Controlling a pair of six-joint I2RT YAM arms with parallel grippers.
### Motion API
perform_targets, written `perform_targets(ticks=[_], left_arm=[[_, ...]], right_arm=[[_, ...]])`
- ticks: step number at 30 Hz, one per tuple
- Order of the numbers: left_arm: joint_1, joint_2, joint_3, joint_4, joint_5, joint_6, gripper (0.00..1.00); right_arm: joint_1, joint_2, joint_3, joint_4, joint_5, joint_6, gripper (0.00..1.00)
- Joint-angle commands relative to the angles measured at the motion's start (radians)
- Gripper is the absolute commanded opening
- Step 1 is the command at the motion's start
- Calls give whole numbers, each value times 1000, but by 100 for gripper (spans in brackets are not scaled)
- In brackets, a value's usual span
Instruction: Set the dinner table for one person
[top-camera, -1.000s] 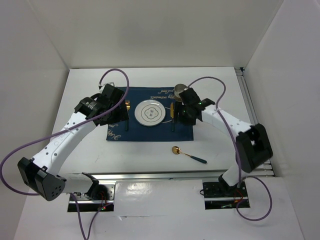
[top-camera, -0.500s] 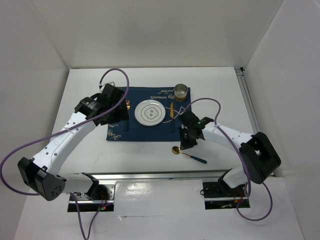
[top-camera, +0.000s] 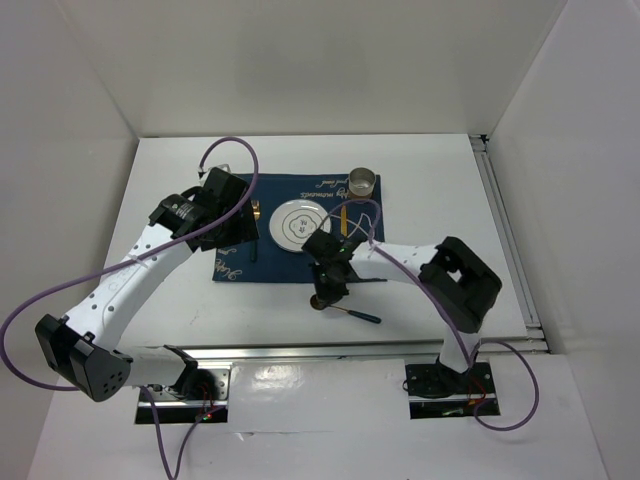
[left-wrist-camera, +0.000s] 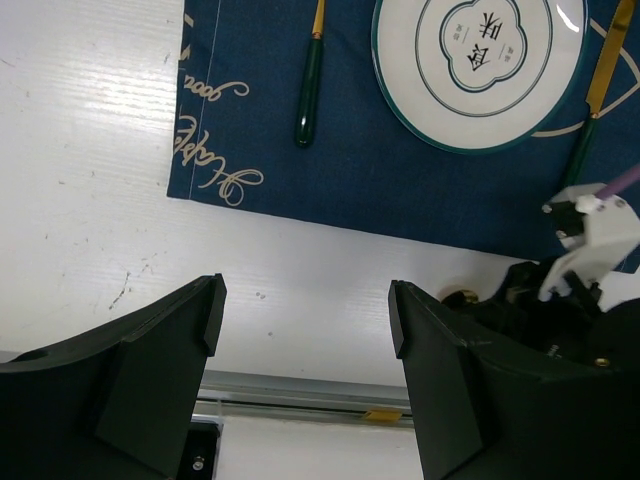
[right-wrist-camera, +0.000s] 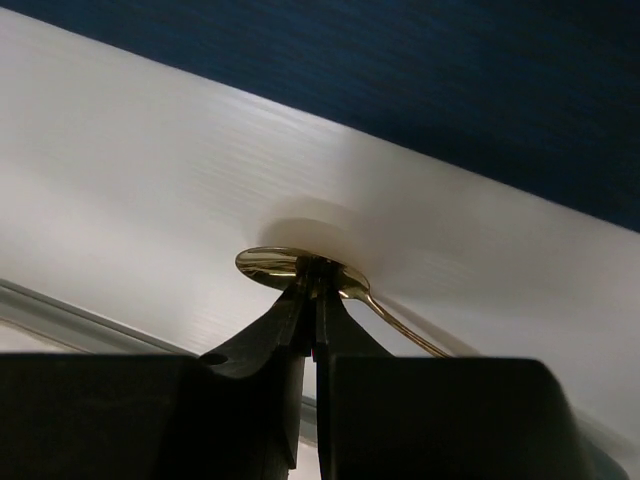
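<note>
Placing the spoon (right-wrist-camera: 268, 263): the right gripper (right-wrist-camera: 312, 285) pinches it at lower centre of the white table (top-camera: 170, 180) — next, let go of it there on the table — the left gripper (left-wrist-camera: 305, 295) gapes, empty.

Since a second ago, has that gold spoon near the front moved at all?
Yes. The spoon has slid left: against the navy placemat, its bowl now sits below the plate, no longer near the mat's right corner. The right end effector pinches it.

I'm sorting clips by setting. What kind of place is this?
Probably a lab test cell, not a home: plain white panels box in the tabletop, a metal rail edges it, and a purple cable loops over it.
</note>
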Motion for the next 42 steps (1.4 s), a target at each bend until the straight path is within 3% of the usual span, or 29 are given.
perform_targets(ticks=[1,6,10,15,17,18,19,22,30,42], left_arm=[[-4,-5,20,-2,-5,18,84],[-4,-5,20,-2,-17,18,84],[-4,-5,20,-11,-26,18,84],[-4,-14,20,-11,-26,18,84],[-4,-35,20,-11,-26,18,84],[-4,-36,20,-11,-40,18,84],[-4,-46,20,-2,-58,28,85],[-4,-46,11,-16,-92,38,85],[-4,-20,26,-34,-88,28,85],[-4,9,45,-34,-69,28,85]], right_arm=[[50,77,93,41,34,50,5],[102,157,294,-15,25,7,5],[127,78,351,-51,103,-30,6],[75,-83,173,-42,180,-129,40],[54,-139,107,-51,166,-189,48],[53,-156,50,-60,166,-204,62],[53,-185,27,-71,166,-218,68],[40,-231,-53,-71,108,-243,77],[40,-219,-128,-17,46,-263,77],[98,-119,-150,35,34,-335,59]])
